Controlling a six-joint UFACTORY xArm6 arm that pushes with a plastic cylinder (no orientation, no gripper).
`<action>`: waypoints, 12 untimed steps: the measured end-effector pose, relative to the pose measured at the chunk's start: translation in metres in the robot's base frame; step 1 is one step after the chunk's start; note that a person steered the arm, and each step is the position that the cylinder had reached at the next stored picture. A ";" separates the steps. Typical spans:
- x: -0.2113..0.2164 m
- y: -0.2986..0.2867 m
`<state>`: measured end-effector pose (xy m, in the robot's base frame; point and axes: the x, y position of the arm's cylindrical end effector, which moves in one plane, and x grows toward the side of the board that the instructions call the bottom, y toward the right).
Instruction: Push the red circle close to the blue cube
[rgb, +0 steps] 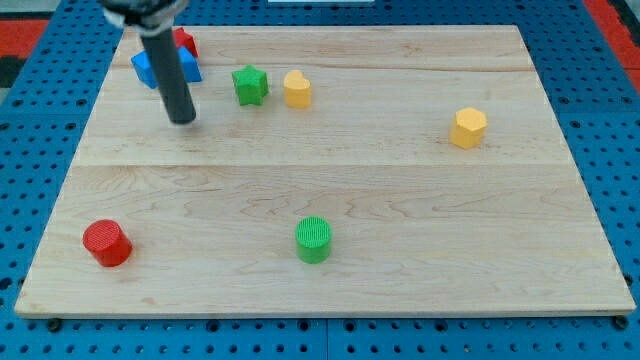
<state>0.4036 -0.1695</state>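
The red circle (107, 243) is a short red cylinder near the board's bottom left corner. The blue cube (145, 68) sits at the top left, partly hidden behind my rod. A second blue block (190, 67) shows just to the right of the rod. My tip (183, 121) rests on the board just below the blue blocks, far above and to the right of the red circle.
A red block (184, 42) sits behind the blue ones at the top left. A green star (250, 85) and a yellow heart (297, 89) lie right of them. A yellow hexagon (468, 128) is at the right. A green cylinder (313, 240) is at bottom centre.
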 end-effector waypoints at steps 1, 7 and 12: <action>0.074 0.007; 0.124 -0.040; 0.067 0.045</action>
<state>0.4704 -0.1247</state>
